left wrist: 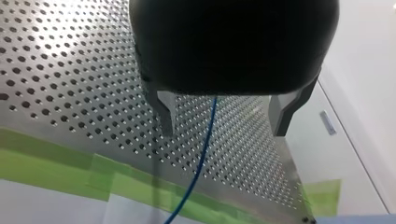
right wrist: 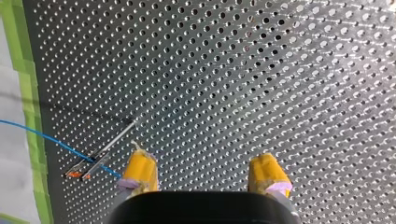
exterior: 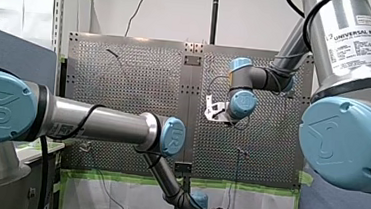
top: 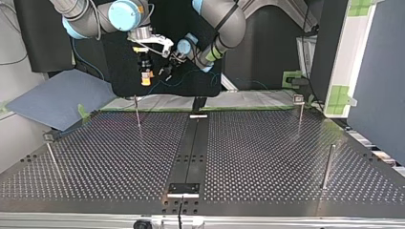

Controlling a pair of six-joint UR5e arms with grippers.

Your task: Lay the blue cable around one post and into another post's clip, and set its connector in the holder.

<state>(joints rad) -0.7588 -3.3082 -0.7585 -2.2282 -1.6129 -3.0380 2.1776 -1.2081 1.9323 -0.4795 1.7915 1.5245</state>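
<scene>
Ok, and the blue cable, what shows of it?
The blue cable is thin and smooth, seemingly plastic-sheathed. In the left wrist view it comes from under my left gripper, hangs between its open fingers touching neither, and runs toward the green tape. In the right wrist view it crosses a thin post near one yellow pad of my right gripper. I cannot pick out its connector.

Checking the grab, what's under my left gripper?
The blue cable runs under my left gripper, between its open fingers, over the table and green tape. Its body hides the cable's upper end.
</scene>
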